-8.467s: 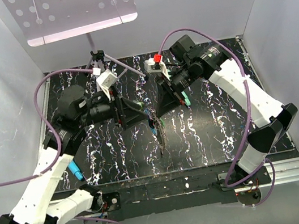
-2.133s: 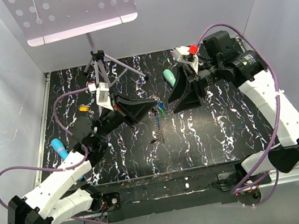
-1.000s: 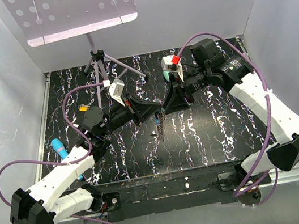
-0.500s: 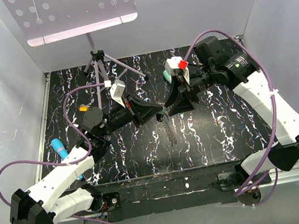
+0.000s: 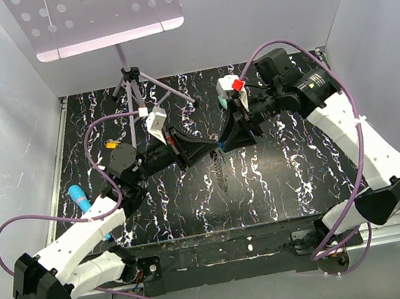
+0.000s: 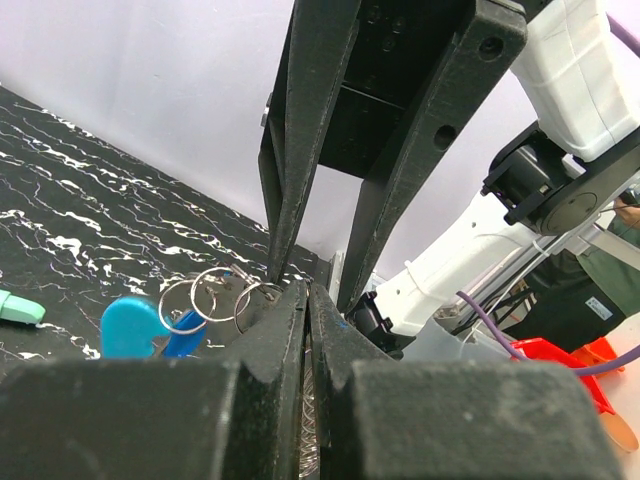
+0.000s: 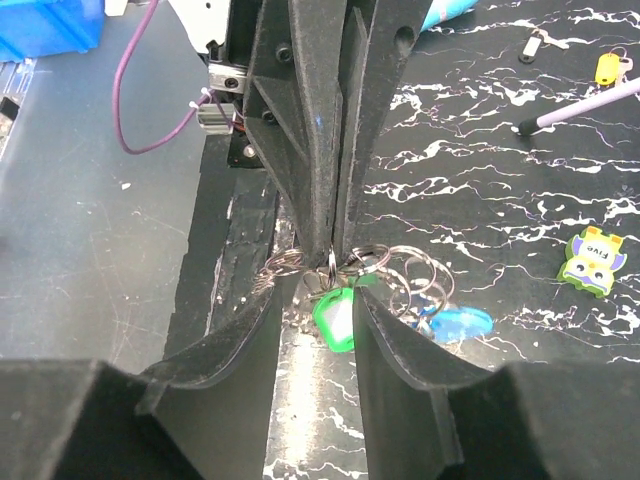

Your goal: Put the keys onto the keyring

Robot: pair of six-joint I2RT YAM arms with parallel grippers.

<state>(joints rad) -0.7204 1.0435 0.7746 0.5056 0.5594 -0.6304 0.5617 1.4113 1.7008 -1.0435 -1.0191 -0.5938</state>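
Tabletop [image 5: 281, 174]: matte black, white marble-type veining. Keyring [image 5: 221, 170]: fine grey linked metal chain w/ thin wire rings and a smooth, rounded blue plastic key head. It is held up off the tabletop at centre, the chain hanging below the claw tips. Left claw [image 6: 305, 292], w/ rough black wedge-shaped fingers, is closed tight and the keyring is pinched at its tips. Right claw [image 7: 318, 290] is set tip-to-tip against it, jaws part-spread. Green key [image 7: 335, 320], w/ a glossy rounded-square plastic head, is seen in the gap betw. them; contact can't be told. Yellow key [image 7: 608, 68] lies flat on the tabletop's left side, well apart from both claws.
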